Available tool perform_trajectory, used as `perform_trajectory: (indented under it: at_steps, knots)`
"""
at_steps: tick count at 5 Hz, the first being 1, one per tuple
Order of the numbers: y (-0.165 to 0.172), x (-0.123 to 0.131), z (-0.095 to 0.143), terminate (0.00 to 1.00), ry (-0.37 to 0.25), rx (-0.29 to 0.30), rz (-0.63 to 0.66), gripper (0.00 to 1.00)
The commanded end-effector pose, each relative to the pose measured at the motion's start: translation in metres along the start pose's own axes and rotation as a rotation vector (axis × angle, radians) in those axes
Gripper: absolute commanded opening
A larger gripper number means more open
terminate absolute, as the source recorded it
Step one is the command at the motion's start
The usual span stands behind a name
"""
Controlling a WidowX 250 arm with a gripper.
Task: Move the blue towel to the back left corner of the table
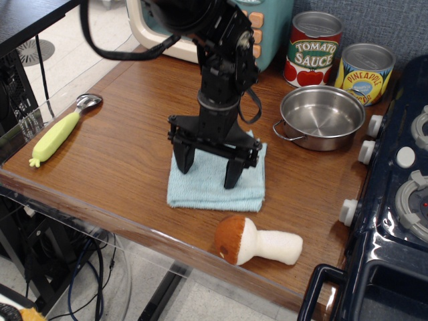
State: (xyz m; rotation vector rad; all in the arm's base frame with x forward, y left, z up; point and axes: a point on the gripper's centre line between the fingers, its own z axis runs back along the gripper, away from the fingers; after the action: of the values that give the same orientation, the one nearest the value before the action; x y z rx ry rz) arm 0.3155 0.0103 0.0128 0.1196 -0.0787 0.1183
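Observation:
The blue towel (212, 192) lies folded flat on the brown wooden table (124, 144), near the front edge at mid-table. My black gripper (208, 172) stands upright over the towel with its jaws spread wide. Both fingertips (232, 179) rest on or just above the cloth, one near its left side and one near its right. Nothing is held between them. The arm hides the back part of the towel. The table's back left corner lies behind the arm, in front of a teal and cream toy appliance (271, 30).
A spoon with a yellow-green handle (57, 134) lies at the left edge. A steel pot (323, 117), a tomato sauce can (314, 48) and a pineapple can (365, 65) stand at the back right. A plush mushroom (257, 242) lies at the front edge. A dark blue toy stove (394, 200) borders the right.

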Motion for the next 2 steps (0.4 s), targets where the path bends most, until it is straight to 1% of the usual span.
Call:
perform_trajectory:
  at_steps: [1, 2]
  knots:
    - [0.028, 0.033, -0.009, 0.00, 0.003, 0.019, 0.090, 1.00]
    - [0.046, 0.053, -0.013, 0.00, 0.008, 0.026, 0.159, 1.00]
